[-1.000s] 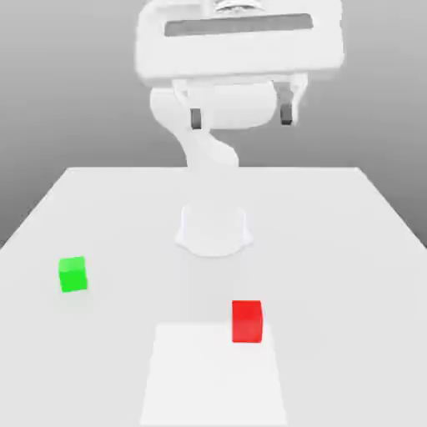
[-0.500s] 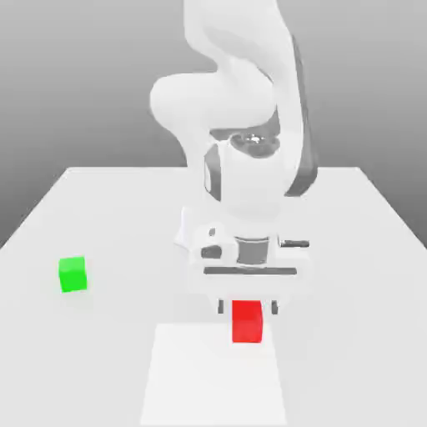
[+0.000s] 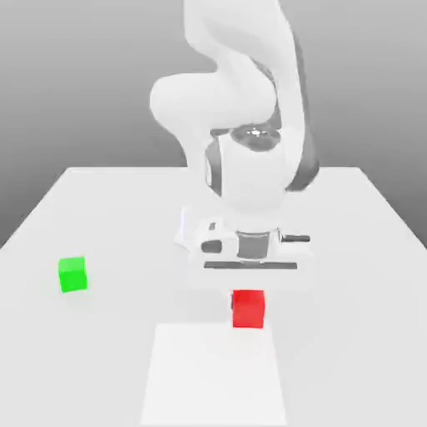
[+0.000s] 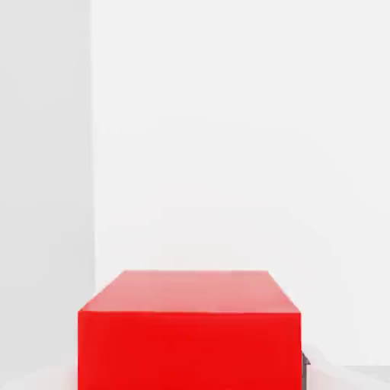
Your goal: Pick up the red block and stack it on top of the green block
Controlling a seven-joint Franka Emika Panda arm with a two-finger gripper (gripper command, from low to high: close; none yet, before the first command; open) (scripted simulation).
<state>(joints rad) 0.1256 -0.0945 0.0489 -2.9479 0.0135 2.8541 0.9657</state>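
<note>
The red block (image 3: 248, 309) sits between the fingers of my gripper (image 3: 248, 295), which is shut on it just above the table near the front centre in the exterior view. My white hand (image 3: 248, 250) hangs straight down over it. In the hand view the red block (image 4: 190, 335) is very close, with a dark finger (image 4: 305, 369) pressed against its side. The green block (image 3: 72, 274) rests on the table far off toward the exterior view's left, apart from the gripper.
The white table (image 3: 350, 250) stretches around both blocks. A paler rectangular patch (image 3: 213, 375) lies on it just in front of the red block. The arm's base (image 3: 213, 229) stands behind the hand at the table's middle.
The hand came down from high above onto the red block. Its fingers went from open to shut on the block, and the block has risen slightly.
</note>
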